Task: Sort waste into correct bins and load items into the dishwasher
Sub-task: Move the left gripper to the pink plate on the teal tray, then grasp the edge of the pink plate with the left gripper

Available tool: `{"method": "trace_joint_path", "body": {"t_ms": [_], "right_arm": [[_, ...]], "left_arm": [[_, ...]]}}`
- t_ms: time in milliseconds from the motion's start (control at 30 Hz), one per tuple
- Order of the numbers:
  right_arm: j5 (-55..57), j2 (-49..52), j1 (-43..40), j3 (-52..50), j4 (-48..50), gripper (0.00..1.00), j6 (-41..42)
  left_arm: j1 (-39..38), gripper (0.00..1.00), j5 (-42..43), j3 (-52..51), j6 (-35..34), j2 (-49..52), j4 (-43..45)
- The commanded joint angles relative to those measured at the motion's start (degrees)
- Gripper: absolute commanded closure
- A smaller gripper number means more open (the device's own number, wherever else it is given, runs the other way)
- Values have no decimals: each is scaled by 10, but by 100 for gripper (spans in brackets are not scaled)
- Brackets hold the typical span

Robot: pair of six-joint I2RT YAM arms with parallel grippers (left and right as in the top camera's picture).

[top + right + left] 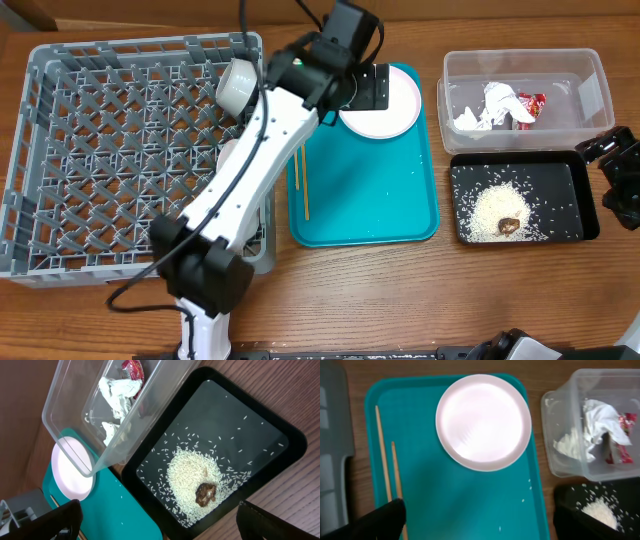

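Note:
The round white plate (392,112) (483,421) lies at the far end of the teal tray (370,200). The chopsticks (300,185) (385,467) lie along the tray's left side. My left gripper (368,88) (480,527) hovers over the tray next to the plate, open and empty. A white cup or bowl (238,82) lies in the grey dish rack (110,150). The clear tub (525,90) holds crumpled paper (488,108) and the red-and-white wrapper (530,104). The black tray (575,175) (250,420) holds rice (490,210) and the brown lump (509,225) (205,493). My right gripper (615,170) (160,532) is open and empty.
A few loose rice grains (523,500) lie on the teal tray. My left arm (250,180) crosses the rack's right wall and hides part of a pale object there. Bare wooden table (400,300) runs along the front.

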Motion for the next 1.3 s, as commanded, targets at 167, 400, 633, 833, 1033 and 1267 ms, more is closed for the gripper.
{"method": "trace_joint_path", "body": {"t_ms": [167, 400, 633, 833, 1033, 1267], "right_arm": [[0, -8, -2, 13, 3, 0, 2], [0, -8, -2, 13, 3, 0, 2], [0, -8, -2, 13, 3, 0, 2], [0, -8, -2, 13, 3, 0, 2], [0, -8, -2, 13, 3, 0, 2], [0, -8, -2, 13, 3, 0, 2]], "left_arm": [[-2, 9, -64, -19, -104, 88, 73], [-2, 25, -131, -19, -172, 162, 107], [-2, 42, -133, -19, -172, 216, 144], [-2, 53, -132, -19, -172, 237, 147], [-2, 61, -131, -19, -172, 258, 146], [-2, 82, -148, -19, -162, 262, 134]]}}
